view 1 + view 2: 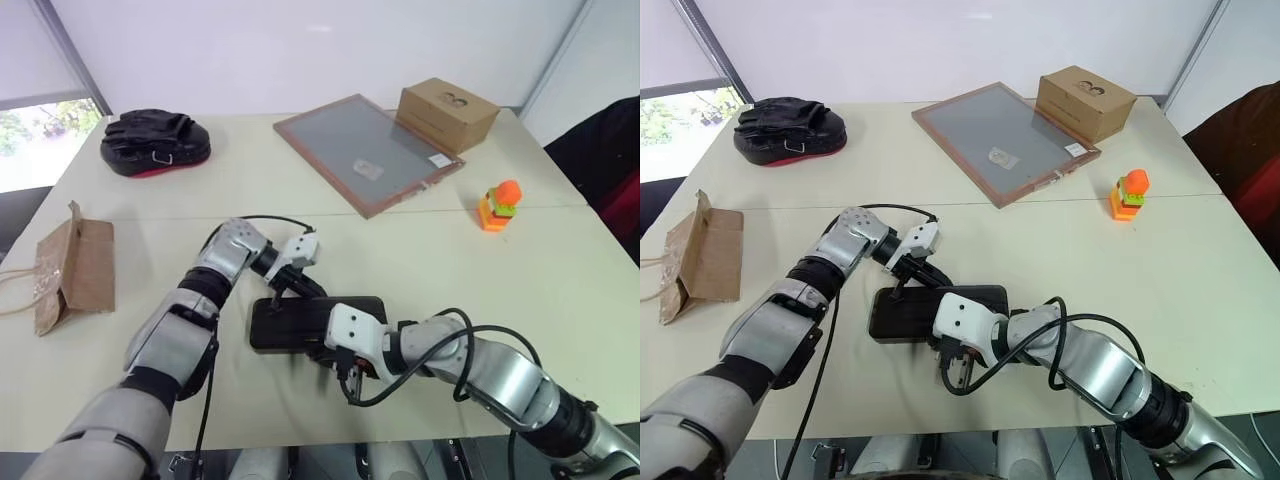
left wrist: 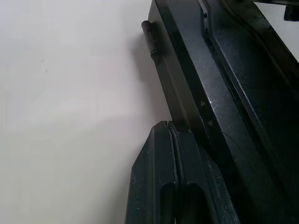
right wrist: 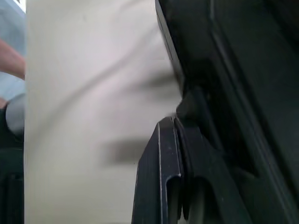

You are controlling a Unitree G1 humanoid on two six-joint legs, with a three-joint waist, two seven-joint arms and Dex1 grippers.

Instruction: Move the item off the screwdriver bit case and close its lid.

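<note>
Between your two closed grippers, left [image 1: 290, 287] far, right [image 1: 340, 362] near, the case [image 1: 300, 325] lies lengthwise left-right, lid down.

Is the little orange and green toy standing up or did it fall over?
Standing up. The toy sits upright on the table, orange top above the green band, far from the case.

Right end effector [image 1: 345, 372] tips hidden under its wrist, right wrist view motion-blurred, screwdriver bit case [image 1: 300, 322] partly covered
</note>
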